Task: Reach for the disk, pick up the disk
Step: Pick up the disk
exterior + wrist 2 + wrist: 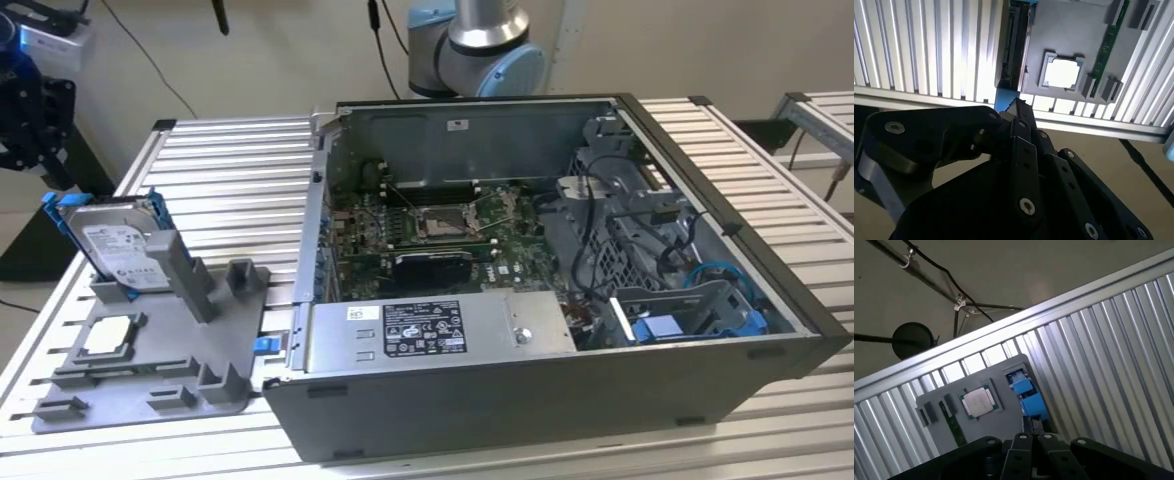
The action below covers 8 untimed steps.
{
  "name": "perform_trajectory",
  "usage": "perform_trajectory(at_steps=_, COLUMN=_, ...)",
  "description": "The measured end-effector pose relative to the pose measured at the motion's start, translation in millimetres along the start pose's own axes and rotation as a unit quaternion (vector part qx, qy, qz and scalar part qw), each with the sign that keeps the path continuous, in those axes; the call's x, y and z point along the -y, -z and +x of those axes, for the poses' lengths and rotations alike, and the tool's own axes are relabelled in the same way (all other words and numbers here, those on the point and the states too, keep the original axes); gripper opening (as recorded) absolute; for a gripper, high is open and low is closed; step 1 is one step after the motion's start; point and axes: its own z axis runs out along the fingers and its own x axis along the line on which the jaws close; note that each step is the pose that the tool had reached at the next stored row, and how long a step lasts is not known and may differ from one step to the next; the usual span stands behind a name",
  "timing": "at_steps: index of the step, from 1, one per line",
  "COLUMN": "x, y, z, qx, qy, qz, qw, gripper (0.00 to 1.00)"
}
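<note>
- The gripper (1029,424) is seen closed with nothing held, poised past the edge of the surface (227,160) and pointed toward the disk (118,248).
- The disk is stood on edge in a grey holder (160,370) beside the open computer case (534,400), long axis upright, its label turned toward the exterior view.

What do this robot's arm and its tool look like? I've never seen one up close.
In the exterior view the arm is a silver-grey metal tube with rounded light-blue joint caps. In the second wrist view the tool is matte black, built of chunky hinged links fastened with silver screw heads.
</note>
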Motion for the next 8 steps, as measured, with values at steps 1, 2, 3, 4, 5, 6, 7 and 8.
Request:
perform_trajectory(at_steps=1, x=0.0, y=-0.1, z=0.0, qx=0.0002, qy=0.008, qz=0.0002, qw=1.0000, gripper=0.00)
perform_trajectory(at_steps=2, x=0.0, y=-0.1, z=0.0, qx=0.0001, qy=0.017, qz=0.0002, qw=0.9999, gripper=0.00)
perform_trajectory(at_steps=3, x=-0.1, y=-0.1, z=0.0, qx=0.0002, qy=0.026, qz=0.0000, qw=0.9997, gripper=0.00)
perform_trajectory(at_steps=4, x=-0.1, y=-0.1, z=0.0, qx=0.0001, qy=0.035, qz=-0.0002, qw=0.9994, gripper=0.00)
perform_trajectory(at_steps=5, x=-0.2, y=-0.1, z=0.0, qx=0.0001, qy=0.044, qz=-0.0003, qw=0.9990, gripper=0.00)
perform_trajectory(at_steps=6, x=-0.2, y=-0.1, z=0.0, qx=0.0001, qy=0.053, qz=-0.0005, qw=0.9986, gripper=0.00)
perform_trajectory(at_steps=7, x=-0.2, y=-0.2, z=0.0, qx=0.0000, qy=0.063, qz=-0.0007, qw=0.9980, gripper=0.00)
perform_trajectory(at_steps=8, x=-0.1, y=-0.2, z=0.0, qx=0.0000, qy=0.072, qz=-0.0008, qw=0.9974, gripper=0.00)
